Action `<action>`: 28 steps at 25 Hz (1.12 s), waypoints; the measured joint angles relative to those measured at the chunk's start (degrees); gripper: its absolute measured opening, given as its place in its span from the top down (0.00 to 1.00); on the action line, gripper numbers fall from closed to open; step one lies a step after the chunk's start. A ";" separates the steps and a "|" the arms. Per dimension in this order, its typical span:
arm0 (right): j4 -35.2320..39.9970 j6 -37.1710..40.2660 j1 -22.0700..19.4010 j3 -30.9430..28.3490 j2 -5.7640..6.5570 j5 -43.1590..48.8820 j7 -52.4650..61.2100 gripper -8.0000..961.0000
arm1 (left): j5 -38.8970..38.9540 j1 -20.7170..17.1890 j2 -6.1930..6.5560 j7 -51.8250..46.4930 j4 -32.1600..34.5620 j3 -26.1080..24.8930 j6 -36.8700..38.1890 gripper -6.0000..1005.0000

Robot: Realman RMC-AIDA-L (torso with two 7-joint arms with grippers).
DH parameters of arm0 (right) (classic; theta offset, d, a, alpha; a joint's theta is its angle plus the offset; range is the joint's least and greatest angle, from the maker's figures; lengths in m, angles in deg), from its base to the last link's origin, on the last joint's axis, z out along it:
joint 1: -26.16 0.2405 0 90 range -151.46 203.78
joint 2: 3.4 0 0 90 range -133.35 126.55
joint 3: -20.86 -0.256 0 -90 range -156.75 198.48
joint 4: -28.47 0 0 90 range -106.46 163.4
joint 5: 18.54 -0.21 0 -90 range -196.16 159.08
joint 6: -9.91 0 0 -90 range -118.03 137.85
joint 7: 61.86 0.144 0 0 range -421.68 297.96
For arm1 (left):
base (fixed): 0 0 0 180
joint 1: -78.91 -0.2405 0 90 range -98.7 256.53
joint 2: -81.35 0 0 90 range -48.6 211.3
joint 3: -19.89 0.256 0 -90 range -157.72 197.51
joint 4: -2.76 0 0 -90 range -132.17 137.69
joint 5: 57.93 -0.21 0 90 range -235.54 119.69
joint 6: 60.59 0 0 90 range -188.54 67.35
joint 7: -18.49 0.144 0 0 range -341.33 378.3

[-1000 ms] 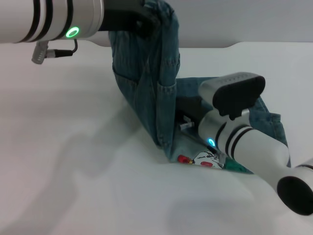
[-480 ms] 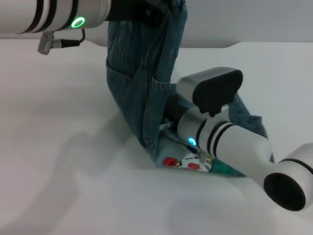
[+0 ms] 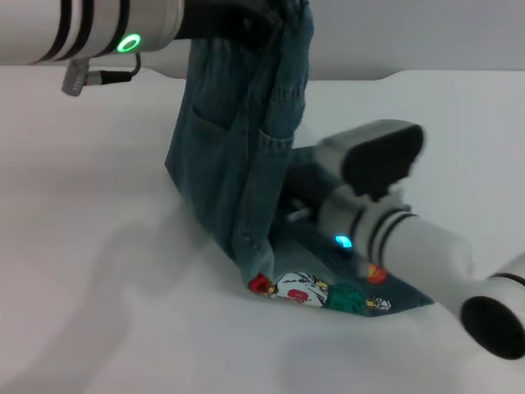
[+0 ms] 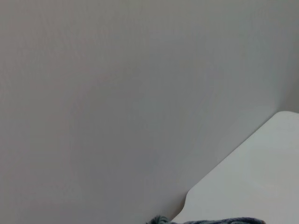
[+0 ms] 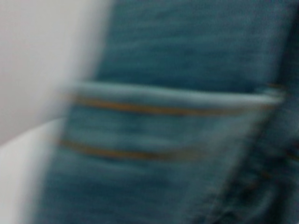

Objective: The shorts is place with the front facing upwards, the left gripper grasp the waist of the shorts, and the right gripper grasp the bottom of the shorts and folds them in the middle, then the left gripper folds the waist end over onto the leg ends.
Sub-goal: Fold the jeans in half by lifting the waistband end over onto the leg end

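Note:
The blue denim shorts (image 3: 238, 156) hang from my left gripper (image 3: 246, 20), which is shut on the waist of the shorts at the top of the head view. The cloth drops steeply to the table. The bottom of the shorts (image 3: 308, 291), with its cartoon patch, lies flat on the white table (image 3: 98, 246). My right gripper (image 3: 294, 209) sits low against the denim just behind that hem, its tip hidden by the hanging denim. The right wrist view is filled with denim and stitched seams (image 5: 163, 102). A sliver of denim (image 4: 210, 220) shows in the left wrist view.
The table's far edge (image 3: 426, 74) meets a grey wall behind the shorts. In the left wrist view the wall, a corner of the table (image 4: 252, 172) and a sliver of denim show. My right forearm (image 3: 443, 263) crosses the near right of the table.
My left gripper has held the waist at about the same height. The hem with the patch has slid left and toward the front on the table. My right arm has shifted along with it.

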 joint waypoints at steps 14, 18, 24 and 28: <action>10.69 10.48 -6.87 -5.85 0.36 -0.13 -0.59 0.99 | 0.00 -3.22 0.01 1.28 0.23 1.31 1.49 0.93; 11.96 14.73 -8.60 -9.03 0.92 0.06 -1.87 0.99 | 0.20 -4.78 -0.07 2.11 0.23 1.46 1.50 0.93; 13.89 26.19 -12.59 -15.89 0.95 -0.12 -11.39 0.99 | 1.78 -7.47 -0.02 2.24 0.27 3.14 2.96 0.93; 13.55 29.88 -14.38 -19.28 1.27 0.20 -12.62 0.99 | 2.13 -8.69 0.05 2.35 0.25 5.06 4.47 0.93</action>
